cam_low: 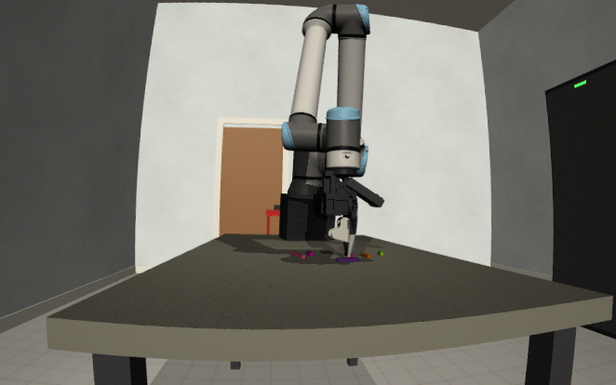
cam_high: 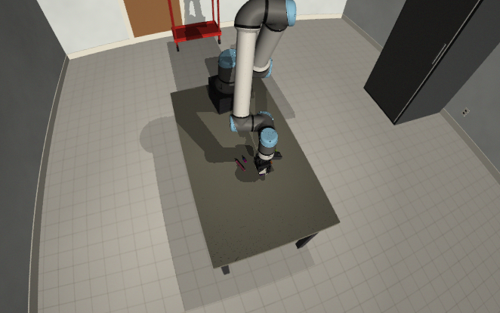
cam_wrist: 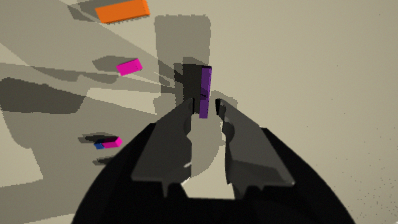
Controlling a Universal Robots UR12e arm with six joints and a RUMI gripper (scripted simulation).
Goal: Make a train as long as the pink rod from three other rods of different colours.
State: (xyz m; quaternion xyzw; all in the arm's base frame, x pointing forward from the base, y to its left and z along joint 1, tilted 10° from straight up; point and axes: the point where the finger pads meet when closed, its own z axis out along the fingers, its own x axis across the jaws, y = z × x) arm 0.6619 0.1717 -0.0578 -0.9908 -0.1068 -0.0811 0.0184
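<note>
The purple rod [cam_high: 261, 175] [cam_low: 348, 259] [cam_wrist: 205, 90], a slim, square-edged bar, lies flat on the speckled, dull olive-grey table [cam_high: 267, 210] [cam_low: 319, 306] [cam_wrist: 300, 70], nearest of the rods to the front edge in the exterior view and well back from it. Above and around its near end in the wrist view stand the tapered fingers of the gripper [cam_high: 263, 169] [cam_low: 348, 254] [cam_wrist: 205, 103], a narrow gap between them and nothing gripped. The pink rod [cam_high: 240, 164] [cam_low: 297, 254], long and straight, lies well apart from the purple one, on the picture's left in the exterior view. Just beside it, a short magenta rod and a small blue rod [cam_wrist: 99, 146] appear to touch. Another magenta rod [cam_low: 351, 256] [cam_wrist: 129, 67] lies alone, between the purple rod and the chunkier orange rod [cam_high: 271, 162] [cam_low: 365, 255] [cam_wrist: 123, 11] in the wrist view; the lime rod [cam_high: 276, 150] [cam_low: 381, 253] sits farther out. No three rods form a train. Beyond the rods, the arm's smooth pale tubes and blue caps rise from a blocky black pedestal [cam_high: 217, 99] [cam_low: 293, 218]. Farthest back are a red metal cart [cam_high: 197, 38] [cam_low: 272, 212], a flat brown door [cam_high: 152, 17] [cam_low: 252, 181] and a mottled white wall [cam_low: 420, 143].
</note>
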